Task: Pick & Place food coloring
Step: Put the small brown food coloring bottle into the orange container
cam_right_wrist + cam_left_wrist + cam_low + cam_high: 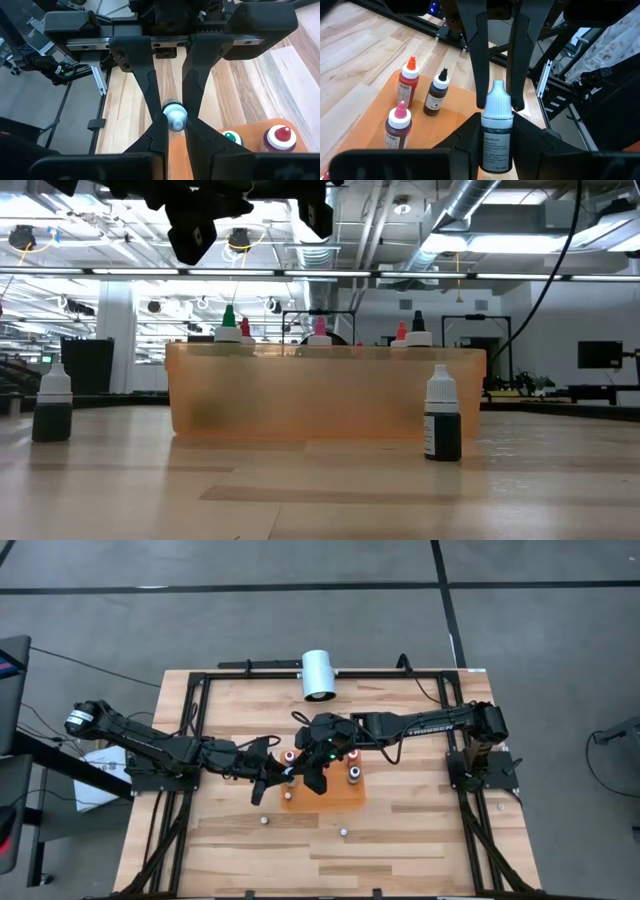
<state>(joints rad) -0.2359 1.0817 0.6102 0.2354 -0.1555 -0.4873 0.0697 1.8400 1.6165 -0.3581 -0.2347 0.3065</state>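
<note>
Both grippers meet at one food coloring bottle [495, 142], which has a dark body and a white cap. It is held up above the left end of the orange tray [335, 798]. My left gripper [280, 777] reaches in from the left and is shut on it. My right gripper [316, 780] comes from the right and is shut on its cap. Several more bottles stand upright in the tray, with orange [409, 82], black [438, 92], pink [398, 127], green [230, 137] and red [280, 137] tops. Two others stand on the table [52, 405] [442, 415]. My left gripper pinches the bottle's labelled body [495, 150] between its two fingers, which lie across it and come from the table's left. The bottle is lifted clear of the tray, with its cap end toward my right gripper. My right gripper has its two fingers [481, 85] on either side of the white cap [175, 118]. It comes at the cap end-on, along the bottle, pointing left and slanting down.
A big white cylinder [318, 673] lies at the table's far edge. The two loose bottles [263, 821] [343, 832] stand on the bare wood near the tray's near side. A black frame [200, 720] runs along the table's left, far and right sides.
</note>
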